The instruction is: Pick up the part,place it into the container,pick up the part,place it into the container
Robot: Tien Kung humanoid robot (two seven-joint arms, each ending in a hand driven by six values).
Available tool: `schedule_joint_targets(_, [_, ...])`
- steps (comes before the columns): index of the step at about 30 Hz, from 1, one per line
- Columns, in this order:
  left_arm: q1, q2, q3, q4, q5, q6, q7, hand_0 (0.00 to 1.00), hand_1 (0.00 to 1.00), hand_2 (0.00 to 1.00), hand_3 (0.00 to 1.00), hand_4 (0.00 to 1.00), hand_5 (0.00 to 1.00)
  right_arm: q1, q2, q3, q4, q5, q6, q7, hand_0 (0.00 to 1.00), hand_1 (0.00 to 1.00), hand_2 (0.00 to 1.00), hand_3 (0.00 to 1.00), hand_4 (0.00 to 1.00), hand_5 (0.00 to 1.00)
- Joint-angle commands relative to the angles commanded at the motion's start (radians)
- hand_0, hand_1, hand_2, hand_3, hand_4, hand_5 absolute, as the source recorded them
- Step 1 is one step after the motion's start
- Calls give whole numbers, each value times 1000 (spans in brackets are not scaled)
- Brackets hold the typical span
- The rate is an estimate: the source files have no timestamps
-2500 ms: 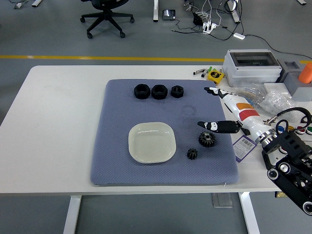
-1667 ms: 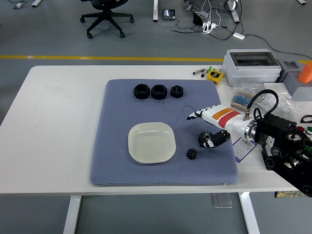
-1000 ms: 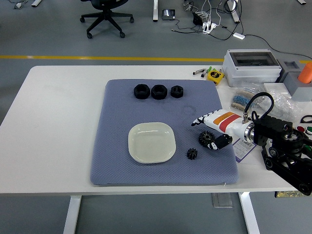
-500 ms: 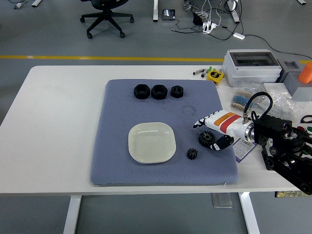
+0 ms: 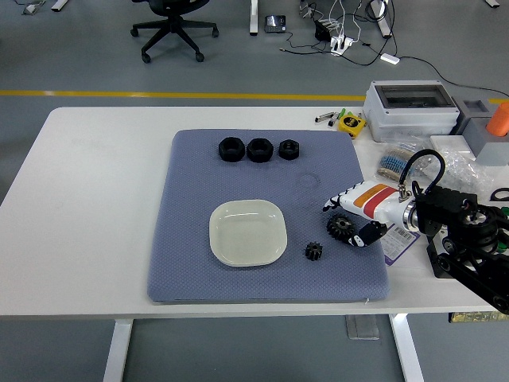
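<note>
Nothing is in the dish yet; it sits empty at the centre of the blue mat. Both gears are on the mat at lower right: the small gear lies untouched, and the large gear is between my white fingers above and my black thumb below. My right hand looks narrowed around it, though I cannot tell if the grip has closed or the gear has lifted. So, in my judgement, both pick-and-place rounds remain. Three black nuts line the upper mat. A tag beside my wrist carries a barcode; no writing is readable.
</note>
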Motion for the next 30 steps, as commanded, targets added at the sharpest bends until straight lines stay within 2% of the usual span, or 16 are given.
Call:
schedule_joint_targets(3, [0, 0, -1, 0, 2, 0, 0, 740, 702, 649, 583, 642, 621, 3, -2, -6, 0, 1, 0, 3, 732, 744, 768, 832, 769, 184])
schedule_joint_targets(4, [0, 0, -1, 0, 2, 0, 0, 740, 702, 649, 583, 641, 621, 3, -2, -6, 0, 1, 0, 4, 667, 692, 731, 805, 765, 176])
schedule_joint_targets(9, [1, -1, -2, 0, 3, -1, 1, 740, 702, 649, 583, 641, 621, 3, -3, -11, -1, 3, -1, 10, 667, 692, 731, 805, 765, 176])
schedule_joint_targets(10, [1, -1, -2, 0, 4, -1, 1, 740, 704, 649, 583, 642, 621, 2, -3, -11, -2, 6, -4, 11, 556, 620, 651, 688, 682, 148])
schedule_joint_targets(16, [3, -2, -2, 0, 5, -1, 2, 740, 704, 649, 583, 642, 621, 1, 1, -14, -8, 15, -8, 17, 556, 620, 651, 688, 682, 148])
schedule_joint_targets(17, [3, -2, -2, -1, 5, -1, 2, 740, 706, 649, 583, 641, 621, 1, 2, -14, -9, 16, -9, 18, 491, 547, 587, 587, 599, 101])
schedule_joint_targets(22, [5, -2, -5, -1, 8, -2, 3, 740, 706, 649, 583, 641, 621, -1, 4, -19, -16, 20, -11, 23, 491, 547, 587, 587, 599, 101])
schedule_joint_targets(23, [5, -2, -5, -1, 9, -2, 3, 740, 706, 649, 583, 641, 621, -1, 5, -20, -18, 22, -11, 23, 429, 506, 551, 525, 546, 75])
schedule_joint_targets(28, [6, -3, -4, -1, 8, -3, 3, 740, 706, 649, 583, 641, 621, -4, 7, -24, -22, 31, -15, 26, 429, 506, 551, 525, 546, 75])
schedule_joint_targets(29, [6, -3, -4, -1, 9, -3, 3, 741, 709, 649, 583, 642, 622, -4, 7, -24, -21, 32, -16, 27, 323, 431, 488, 477, 499, 69])
schedule_joint_targets(30, [7, -3, -4, -1, 9, -3, 3, 741, 709, 649, 583, 642, 622, -5, 8, -24, -21, 37, -17, 28, 323, 431, 488, 477, 499, 69])
